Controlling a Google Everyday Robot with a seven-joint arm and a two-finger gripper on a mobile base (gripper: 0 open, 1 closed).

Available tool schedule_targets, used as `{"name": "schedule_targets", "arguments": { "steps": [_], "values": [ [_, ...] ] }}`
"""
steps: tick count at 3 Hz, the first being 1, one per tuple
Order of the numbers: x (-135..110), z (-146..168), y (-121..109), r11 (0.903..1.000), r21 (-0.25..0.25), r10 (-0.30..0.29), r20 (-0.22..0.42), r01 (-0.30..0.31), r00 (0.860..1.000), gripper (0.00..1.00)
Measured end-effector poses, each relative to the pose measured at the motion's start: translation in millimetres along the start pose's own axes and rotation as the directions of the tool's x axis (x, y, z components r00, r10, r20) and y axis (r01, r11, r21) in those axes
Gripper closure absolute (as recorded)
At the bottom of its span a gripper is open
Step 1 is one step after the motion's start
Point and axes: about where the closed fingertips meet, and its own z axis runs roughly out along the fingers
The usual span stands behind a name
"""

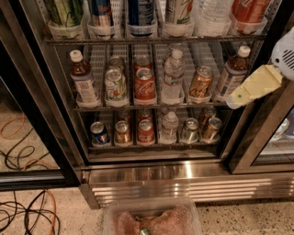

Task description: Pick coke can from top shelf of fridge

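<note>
The fridge [138,172] stands open in front of me, with a black frame and a steel base. The top shelf [151,40] runs across the upper edge of the view, with clear holders along its front. A red coke can [248,10] stands in the far right holder, cut off by the top edge of the view. More red coke cans stand on the middle shelf [145,85] and the lower shelf [145,131]. My gripper [250,87], cream-coloured, reaches in from the right edge, below the top shelf and in front of a brown bottle [232,73]. It touches nothing.
The top shelf also holds dark blue cans [140,11], a green can [66,11] and a water bottle [212,11]. Black door frames [32,114] flank the opening. Cables [23,211] lie on the floor at left. A clear tub [151,218] sits at the bottom.
</note>
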Motion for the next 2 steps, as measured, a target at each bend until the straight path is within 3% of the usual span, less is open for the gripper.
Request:
{"name": "schedule_targets", "arguments": {
  "steps": [1,2],
  "values": [
    [-0.9,-1.6,0.6,0.9964,0.001,0.085,0.004,-0.085,0.996,0.00],
    [-1.0,-1.6,0.6,0.9964,0.001,0.085,0.004,-0.085,0.996,0.00]
  ]
}}
